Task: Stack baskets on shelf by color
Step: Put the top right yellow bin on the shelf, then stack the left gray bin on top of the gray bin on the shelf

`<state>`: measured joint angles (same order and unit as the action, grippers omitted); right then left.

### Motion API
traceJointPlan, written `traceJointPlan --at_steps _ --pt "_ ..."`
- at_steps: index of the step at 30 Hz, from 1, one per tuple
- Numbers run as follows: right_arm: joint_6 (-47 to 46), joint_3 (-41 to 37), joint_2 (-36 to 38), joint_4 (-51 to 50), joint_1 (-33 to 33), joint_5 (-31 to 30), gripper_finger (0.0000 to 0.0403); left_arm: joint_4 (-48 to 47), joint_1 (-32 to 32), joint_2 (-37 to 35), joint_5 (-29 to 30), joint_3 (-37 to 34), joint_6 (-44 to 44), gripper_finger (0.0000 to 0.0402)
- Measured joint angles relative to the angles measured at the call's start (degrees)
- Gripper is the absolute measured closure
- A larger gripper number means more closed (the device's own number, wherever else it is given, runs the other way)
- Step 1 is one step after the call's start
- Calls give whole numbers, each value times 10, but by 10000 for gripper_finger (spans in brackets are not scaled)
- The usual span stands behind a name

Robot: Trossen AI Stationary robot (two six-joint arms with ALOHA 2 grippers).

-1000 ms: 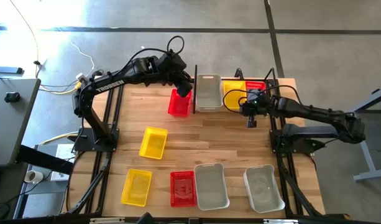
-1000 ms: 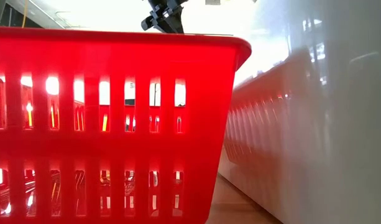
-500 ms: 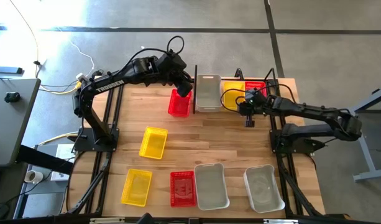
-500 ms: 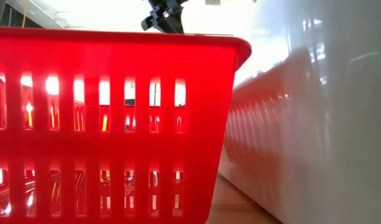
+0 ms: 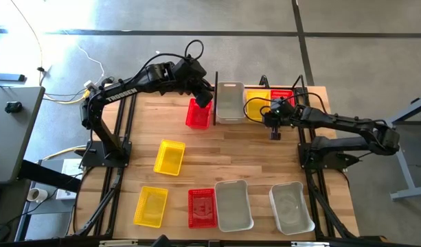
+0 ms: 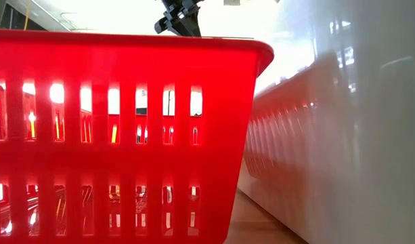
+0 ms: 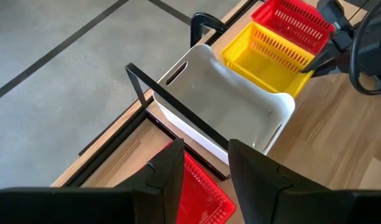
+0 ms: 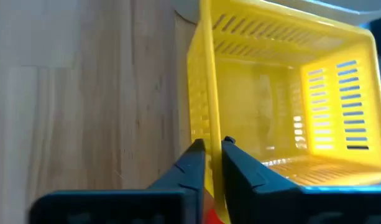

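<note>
At the near edge of the table [image 5: 265,161] stand a yellow basket [image 5: 150,206], a red basket [image 5: 202,208] and two clear baskets [image 5: 233,205], with another yellow one [image 5: 169,157] farther in. At the far edge, the left hand [image 5: 205,100] hangs part open above a red basket [image 5: 196,114] just beside the shelf [image 5: 215,97], which holds a clear basket [image 5: 230,101]. The right hand [image 8: 212,157] straddles the near wall of the yellow basket on the shelf [image 8: 283,99], fingers [image 8: 191,163] slightly apart, red basket [image 5: 281,95] beyond.

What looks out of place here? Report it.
A red perforated plastic basket sits outside the black metal-rod shelf, beside its left end, slightly askew. A loose yellow plastic basket mid-table lies skewed too.
</note>
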<state>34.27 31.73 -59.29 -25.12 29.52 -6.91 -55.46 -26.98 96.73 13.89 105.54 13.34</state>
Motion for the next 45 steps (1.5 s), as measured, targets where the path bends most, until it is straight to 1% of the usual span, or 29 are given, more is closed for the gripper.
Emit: traceJointPlan --at_steps 4,8,14,17,20,23,28,32,34,39,43,45 --pt "-8 0 2 0 0 -5 329 0 0 0 0 0 0 286" --pt "-13 21 5 -25 -1 -5 306 0 0 0 0 0 -1 286" --pt "-39 81 5 -106 0 10 302 -1 0 0 0 0 -10 286" --pt "-69 108 5 -151 -7 11 302 -10 0 0 -1 0 -11 286" --pt "-119 139 5 -194 -22 9 302 -24 0 -1 -31 0 -12 286" --pt "-193 172 5 -232 -47 10 302 -45 0 -10 -65 0 -32 286" --pt "-345 221 5 -260 -105 10 302 -79 5 -20 -68 0 -70 286" --pt "-492 251 5 -269 -155 12 302 -116 12 -20 -79 0 -114 286" --pt "-570 259 5 -271 -184 12 302 -133 17 -20 -80 -3 -134 286" --pt "-753 265 2 -270 -269 14 305 -138 37 -19 -92 -34 -155 286" --pt "-895 264 -16 -267 -340 14 315 -138 53 -20 -95 -60 -166 286" --pt "-951 264 -30 -257 -374 15 320 -138 62 -20 -100 -69 -166 286"
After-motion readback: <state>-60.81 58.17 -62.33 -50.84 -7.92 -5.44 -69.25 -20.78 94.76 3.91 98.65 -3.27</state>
